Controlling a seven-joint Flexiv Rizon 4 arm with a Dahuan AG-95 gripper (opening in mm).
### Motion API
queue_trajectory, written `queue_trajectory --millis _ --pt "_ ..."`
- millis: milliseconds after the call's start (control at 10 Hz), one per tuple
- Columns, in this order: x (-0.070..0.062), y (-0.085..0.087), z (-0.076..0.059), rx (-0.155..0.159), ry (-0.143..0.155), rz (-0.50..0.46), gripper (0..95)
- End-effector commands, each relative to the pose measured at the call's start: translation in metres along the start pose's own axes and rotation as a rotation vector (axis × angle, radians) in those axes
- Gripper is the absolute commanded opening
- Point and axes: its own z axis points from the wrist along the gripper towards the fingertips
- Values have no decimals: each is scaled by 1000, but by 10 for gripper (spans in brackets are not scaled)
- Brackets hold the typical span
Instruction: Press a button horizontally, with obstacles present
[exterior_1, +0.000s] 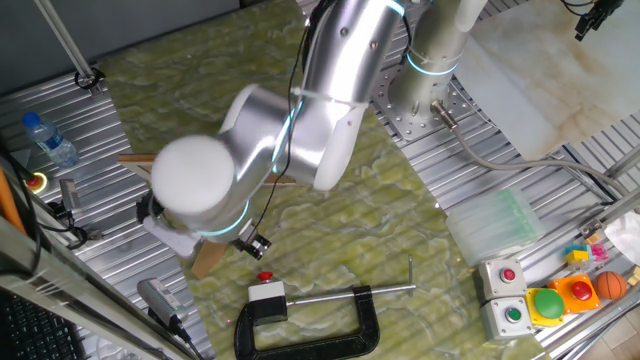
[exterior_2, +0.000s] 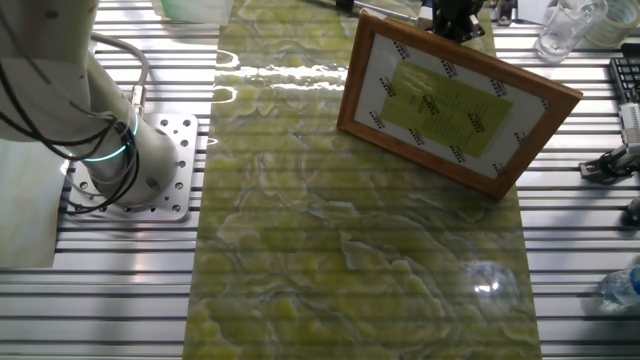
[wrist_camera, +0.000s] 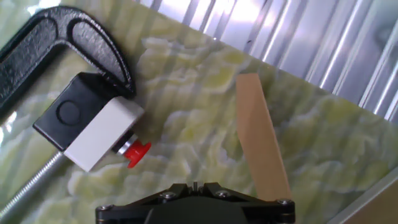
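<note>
Through the hand view I saw the red button (wrist_camera: 138, 153) at nine o'clock of the wooden strip (wrist_camera: 261, 140); the fingers' state I couldn't tell.

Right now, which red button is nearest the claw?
The small red button on the white box held in the C-clamp. The other red one sits in a grey housing far off at the table edge.

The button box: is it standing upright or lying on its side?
On its side: in the hand view the white box lies clamped in the C-clamp, its red button pointing sideways.
</note>
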Motion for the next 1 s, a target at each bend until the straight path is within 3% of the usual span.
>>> queue_trajectory --millis 100,400,800,1000 --pt "22 -3 16 -50 -89 -7 0" --pt "34 -2 27 -98 -140 6 0" --pt "31 -2 32 -128 -159 22 0" --pt "28 -3 34 -160 -172 33 0"
